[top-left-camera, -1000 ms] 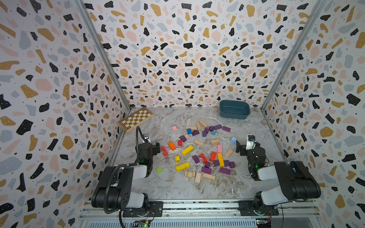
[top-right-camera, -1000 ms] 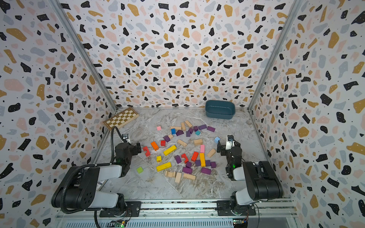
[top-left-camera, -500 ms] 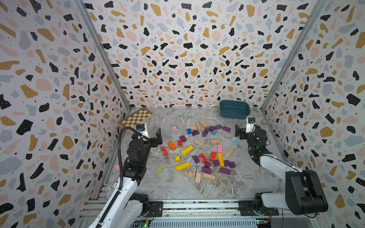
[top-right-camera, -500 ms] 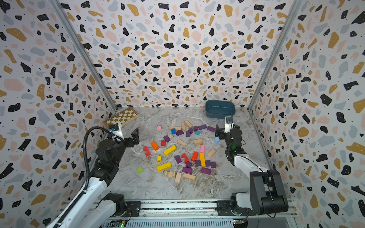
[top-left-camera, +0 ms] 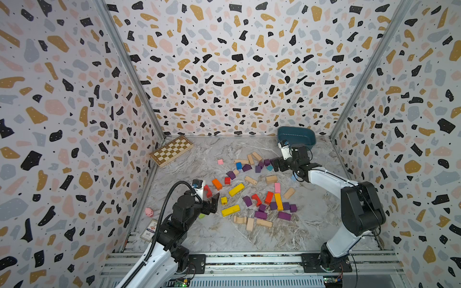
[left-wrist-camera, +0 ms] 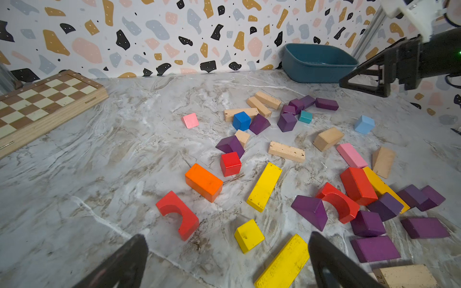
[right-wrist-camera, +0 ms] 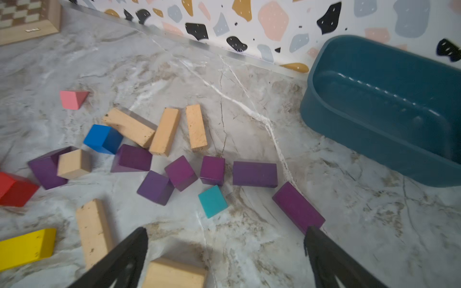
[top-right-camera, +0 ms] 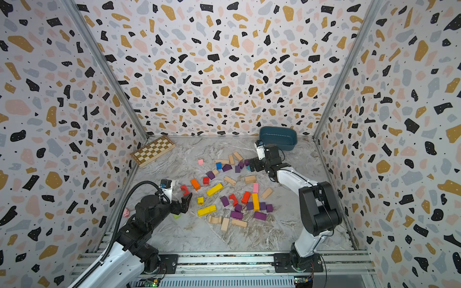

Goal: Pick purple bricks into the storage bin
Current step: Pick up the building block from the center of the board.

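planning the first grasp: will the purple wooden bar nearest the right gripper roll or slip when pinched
The purple rectangular wooden bar probably won't roll: it lies flat, with square edges. Its matte paint suggests fair grip. It looks rigid, so the open right gripper could likely pinch its narrow sides.

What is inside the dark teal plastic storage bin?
Only bare ribbed floor shows inside the dark teal plastic storage bin; no blocks. Its near wall hides a floor strip, and one end lies outside the right wrist view.
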